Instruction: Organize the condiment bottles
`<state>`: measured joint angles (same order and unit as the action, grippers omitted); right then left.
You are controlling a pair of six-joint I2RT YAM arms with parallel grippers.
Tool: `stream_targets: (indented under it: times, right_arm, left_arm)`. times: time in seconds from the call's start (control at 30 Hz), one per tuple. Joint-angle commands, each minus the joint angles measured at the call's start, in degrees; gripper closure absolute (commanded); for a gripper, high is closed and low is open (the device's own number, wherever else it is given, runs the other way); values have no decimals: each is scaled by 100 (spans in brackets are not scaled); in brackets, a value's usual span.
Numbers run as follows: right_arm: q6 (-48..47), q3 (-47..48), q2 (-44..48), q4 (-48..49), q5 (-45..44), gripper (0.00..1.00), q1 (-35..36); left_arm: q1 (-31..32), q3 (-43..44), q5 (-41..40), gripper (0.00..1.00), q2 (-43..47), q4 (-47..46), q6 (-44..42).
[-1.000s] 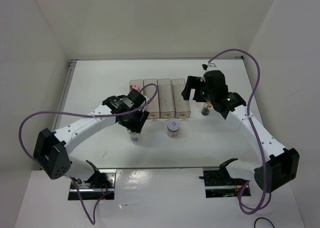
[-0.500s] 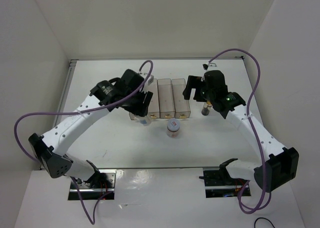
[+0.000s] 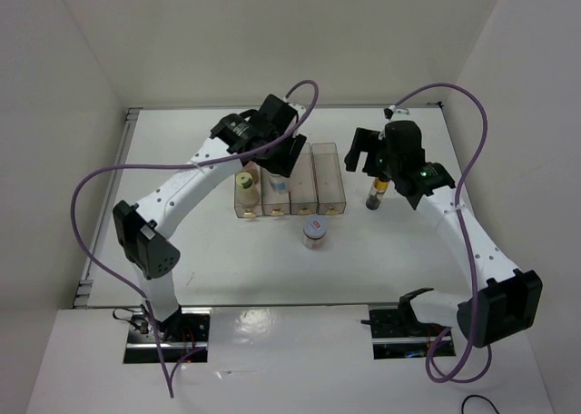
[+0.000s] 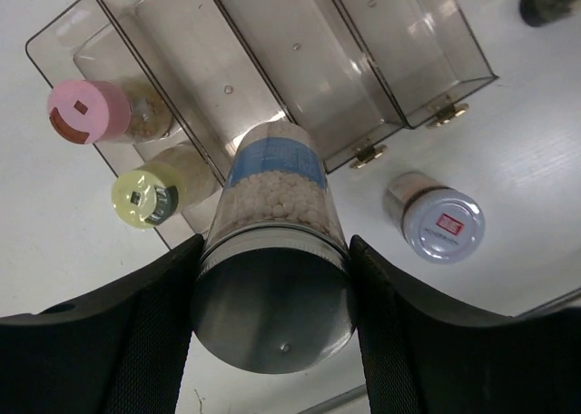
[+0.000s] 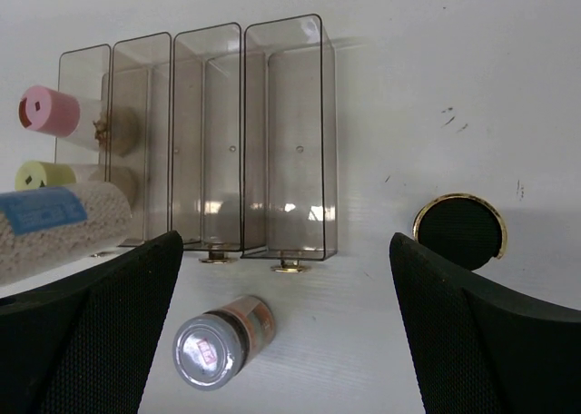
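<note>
Pink bottle (image 4: 88, 111) and yellow bottle (image 4: 142, 192) share 1 bin (image 4: 64, 19); my left fingers (image 4: 136, 341) clench the silver bottle (image 4: 272, 278), my right fingers (image 5: 91, 341) gape; jar (image 4: 442, 223) and dark bottle (image 5: 459, 230) are unbinned.

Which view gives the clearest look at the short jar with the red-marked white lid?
The left wrist view: the short jar is close and sharp, with the red mark on its lid plain to see. The right wrist view shows the jar whole but dimmer, near the bottom edge. The top external view shows it only small.
</note>
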<state>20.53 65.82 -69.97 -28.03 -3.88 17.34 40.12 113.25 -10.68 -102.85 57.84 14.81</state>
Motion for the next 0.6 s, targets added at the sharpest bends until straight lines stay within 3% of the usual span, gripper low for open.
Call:
stream_targets:
  times: [0.0,0.37,0.57]
  right_arm:
    - [-190,273,-51,-18,1,1,-100]
    - [-243,431,-227,-71,203,1,-152]
    - [-111,160,150,70,598,1,-152]
  left_arm:
    - [-223,347,-330,53,-25,-597,-180]
    - [-724,786,-5,52,-781,-783,-435]
    - [-839,725,259,52,-1026,-1029,-435]
